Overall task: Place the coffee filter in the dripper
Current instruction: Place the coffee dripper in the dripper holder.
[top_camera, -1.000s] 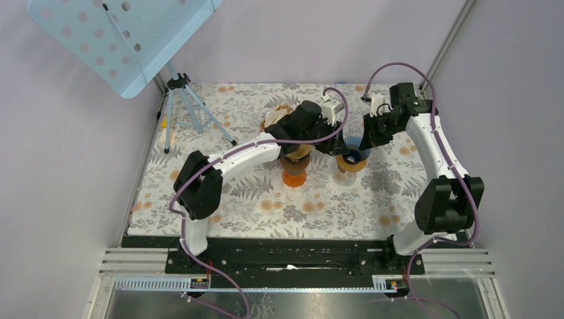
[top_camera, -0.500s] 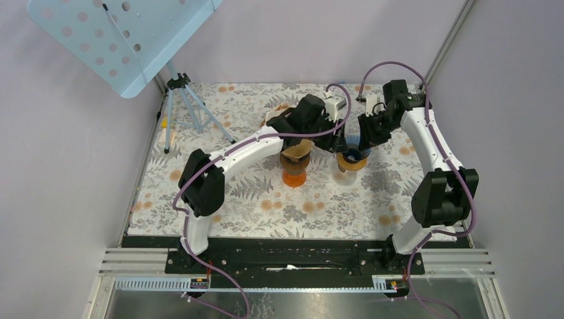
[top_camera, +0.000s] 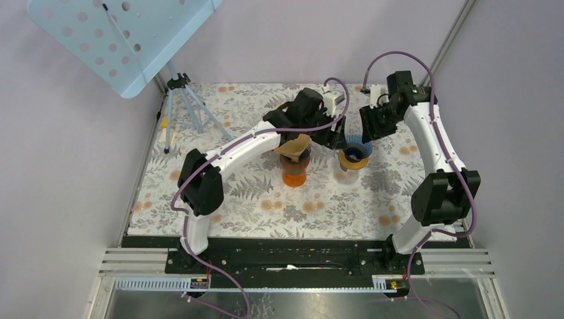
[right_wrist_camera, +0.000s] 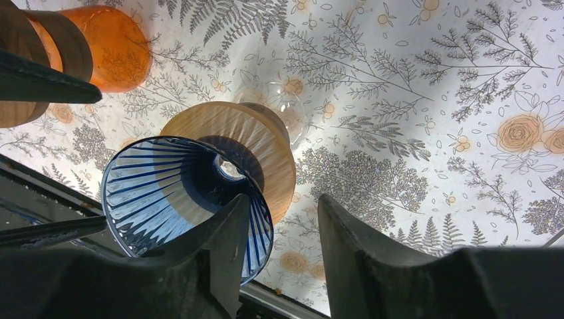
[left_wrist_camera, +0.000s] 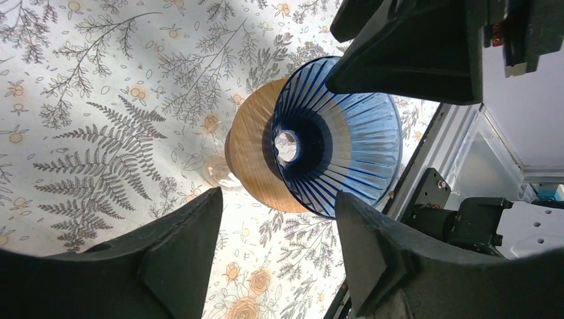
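Both arms have pulled back toward the upper part of the overhead picture, and both sets of fingers have spread. The left gripper (top_camera: pixel 327 136) hangs with its fingers apart and nothing between them, just left of the blue dripper (left_wrist_camera: pixel 336 136).

Below its wrist, at centre frame, the paper filter (top_camera: pixel 294 146) sits a little crooked on the mouth of the orange dripper (top_camera: pixel 294 175). It looks only loosely seated. The blue dripper is bare inside, ribs and centre hole showing, and stands on its wooden ring (right_wrist_camera: pixel 256 143) over a glass.

To the right, the right gripper (right_wrist_camera: pixel 282 209) is also parted and empty, just above that blue rim.

I'd judge this a letting-go moment, and I can't tell which dripper is meant. If it's the orange one, both arms should lift clear without brushing the filter, then a light press would settle it. If it's the blue one, pinch the filter's upper edge only, lower it point first and steady the ring.
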{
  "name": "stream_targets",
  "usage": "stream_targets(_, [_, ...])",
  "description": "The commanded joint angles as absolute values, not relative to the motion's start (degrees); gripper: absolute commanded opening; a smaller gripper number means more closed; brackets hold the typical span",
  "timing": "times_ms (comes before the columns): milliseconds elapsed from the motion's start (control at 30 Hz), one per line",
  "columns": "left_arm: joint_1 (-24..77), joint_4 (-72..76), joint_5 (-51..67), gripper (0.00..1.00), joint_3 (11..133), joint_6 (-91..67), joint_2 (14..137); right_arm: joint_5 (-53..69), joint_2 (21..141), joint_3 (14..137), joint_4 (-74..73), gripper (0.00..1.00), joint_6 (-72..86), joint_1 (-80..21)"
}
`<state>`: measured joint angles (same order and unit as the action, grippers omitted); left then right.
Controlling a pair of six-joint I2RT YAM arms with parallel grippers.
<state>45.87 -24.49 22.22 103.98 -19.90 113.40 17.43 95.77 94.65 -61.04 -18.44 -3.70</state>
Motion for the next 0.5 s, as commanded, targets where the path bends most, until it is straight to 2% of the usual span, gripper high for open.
stream_targets(0, [44.7,-24.8,22.9,0.68,108.8,-18.2,110.9,16.9,94.6,97.5,-62.7,0.52,-19.0,-3.5])
stream_targets(200, [43.0,-24.8,24.9,0.73,111.7,-17.2,108.6,18.1,93.0,99.5,-62.4,0.63,-18.5,-3.5])
stream_targets(467, [42.2,-23.8,28.6,0.75,112.2,-18.6,107.6,20.2,91.4,98.0,-61.2,0.64,-18.0,-3.5])
